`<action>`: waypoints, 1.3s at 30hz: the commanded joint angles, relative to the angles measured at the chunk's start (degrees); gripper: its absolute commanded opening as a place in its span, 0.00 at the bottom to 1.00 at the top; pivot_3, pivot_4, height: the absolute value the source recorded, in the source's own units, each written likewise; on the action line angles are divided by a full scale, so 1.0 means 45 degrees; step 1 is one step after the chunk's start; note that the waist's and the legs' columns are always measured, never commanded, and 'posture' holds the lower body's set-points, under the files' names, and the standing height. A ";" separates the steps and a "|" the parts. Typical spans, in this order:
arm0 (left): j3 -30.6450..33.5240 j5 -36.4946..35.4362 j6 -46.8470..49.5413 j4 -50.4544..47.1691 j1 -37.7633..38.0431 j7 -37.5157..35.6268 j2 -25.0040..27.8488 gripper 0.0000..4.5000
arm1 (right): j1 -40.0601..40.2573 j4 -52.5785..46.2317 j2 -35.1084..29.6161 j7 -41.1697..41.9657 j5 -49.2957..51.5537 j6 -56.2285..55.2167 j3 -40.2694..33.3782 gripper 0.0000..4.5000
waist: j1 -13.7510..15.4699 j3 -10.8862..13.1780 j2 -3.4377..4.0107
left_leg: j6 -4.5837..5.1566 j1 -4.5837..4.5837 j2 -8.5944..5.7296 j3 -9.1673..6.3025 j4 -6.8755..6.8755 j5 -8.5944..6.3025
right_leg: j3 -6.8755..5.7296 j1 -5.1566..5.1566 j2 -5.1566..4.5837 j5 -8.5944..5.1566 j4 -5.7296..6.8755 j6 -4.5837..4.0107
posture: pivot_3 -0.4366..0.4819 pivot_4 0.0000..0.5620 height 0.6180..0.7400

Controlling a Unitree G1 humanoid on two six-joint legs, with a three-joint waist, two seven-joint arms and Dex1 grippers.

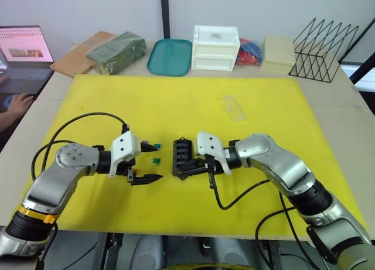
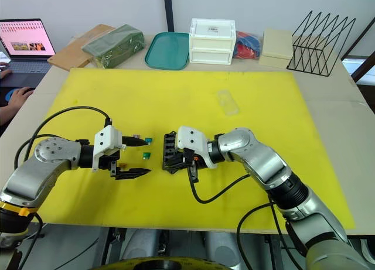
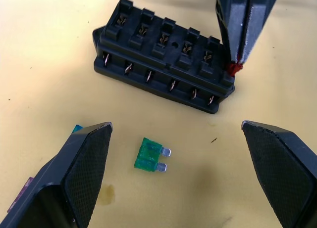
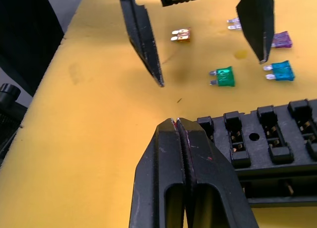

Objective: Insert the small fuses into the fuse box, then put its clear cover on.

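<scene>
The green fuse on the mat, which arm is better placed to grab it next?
Left, probably. The left gripper hangs open with the green fuse lying between its fingers. The right gripper is shut on a red fuse at the fuse box.

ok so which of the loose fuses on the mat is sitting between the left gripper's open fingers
The green fuse. It lies on the yellow mat between the left gripper's spread fingers; the teal, purple and orange fuses lie outside that gap.

purple fuse (image 3: 22, 192) — mostly behind left fingers (image 3: 81, 173)
</scene>
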 commanded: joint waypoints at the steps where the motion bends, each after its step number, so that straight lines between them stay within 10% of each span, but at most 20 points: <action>1: 0.0224 0.0001 -0.0211 -0.0104 -0.0052 0.0019 -0.0033 1.00 | -0.0143 0.0058 -0.0076 0.0047 0.0125 0.0464 -0.0385 0.01 | 0.0007 0.0000 0.0000 | 0.0000 0.0000 0.0000 -0.0001 0.0000 0.0000 | 0.0000 0.0000 0.0000 0.0000 0.0000 0.0000 | 0.48 0.27 1.00; 17: 0.0173 0.0066 -0.0328 0.0116 -0.0182 -0.0065 -0.0077 1.00 | -0.0338 -0.0542 -0.0424 0.0479 0.2137 0.1901 -0.2011 0.01 | 0.0015 0.0001 0.0001 | 0.0000 -0.0007 0.0000 -0.0003 0.0001 0.0000 | -0.0003 -0.0001 -0.0002 0.0000 -0.0002 0.0000 | 0.48 0.27 1.00; 22: 0.0163 0.0060 -0.0316 0.0135 -0.0225 -0.0102 -0.0080 1.00 | 0.0045 -0.0779 -0.0515 0.0434 0.1658 0.1437 -0.1449 0.28 | -0.0016 0.0001 0.0001 | 0.0000 -0.0008 0.0000 -0.0003 0.0001 0.0000 | -0.0003 -0.0002 -0.0003 0.0000 -0.0002 0.0001 | 0.48 0.27 1.00; 39: 0.0202 -0.0032 -0.0195 -0.0106 -0.0182 -0.0118 -0.0113 1.00 | 0.0138 -0.0595 -0.0418 0.0203 0.0616 0.0737 -0.0782 0.28 | 0.0002 0.0001 0.0001 | 0.0000 -0.0007 0.0000 -0.0004 0.0001 0.0000 | -0.0003 -0.0002 -0.0002 0.0000 -0.0001 0.0001 | 0.48 0.27 1.00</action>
